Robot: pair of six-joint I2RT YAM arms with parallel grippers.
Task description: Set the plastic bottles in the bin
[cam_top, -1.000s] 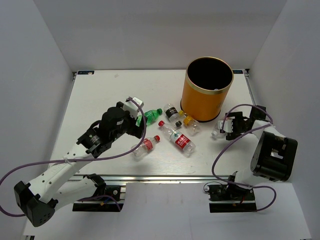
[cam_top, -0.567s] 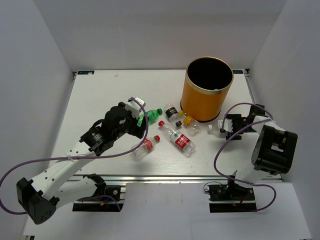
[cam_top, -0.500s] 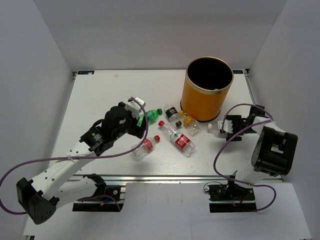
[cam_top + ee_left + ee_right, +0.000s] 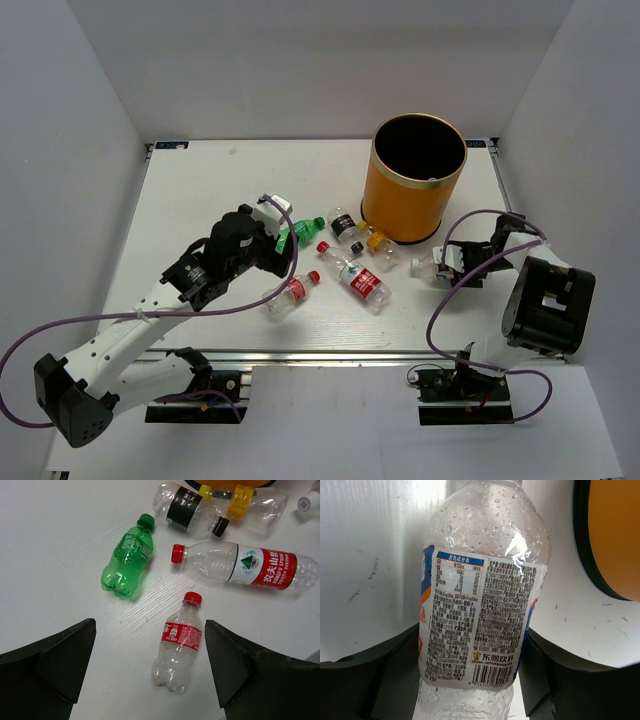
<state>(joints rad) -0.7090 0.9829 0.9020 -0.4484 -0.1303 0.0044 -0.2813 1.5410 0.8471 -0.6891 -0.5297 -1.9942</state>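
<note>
The orange bin [image 4: 413,190] stands at the back right; its wall shows in the right wrist view [image 4: 620,535]. Several bottles lie left of it: green [image 4: 300,232] [image 4: 129,562], small red-label [image 4: 290,292] [image 4: 181,640], large red-label [image 4: 363,282] [image 4: 250,566], black-label [image 4: 345,226] [image 4: 192,507], and yellow-cap [image 4: 380,245] [image 4: 250,497]. My left gripper [image 4: 278,252] [image 4: 149,625] is open above the table, the small red-label bottle just ahead between its fingers. My right gripper [image 4: 455,263] [image 4: 475,680] is shut on a clear white-label bottle [image 4: 437,266] [image 4: 482,615] low beside the bin.
White walls enclose the table [image 4: 200,190] on three sides. The metal front rail [image 4: 330,355] runs along the near edge. Purple cables loop beside both arms. The bin's open mouth [image 4: 420,143] faces up.
My right gripper has shifted slightly toward the near edge and closed on the clear bottle. My left arm has barely moved. The lying bottles have not moved.
</note>
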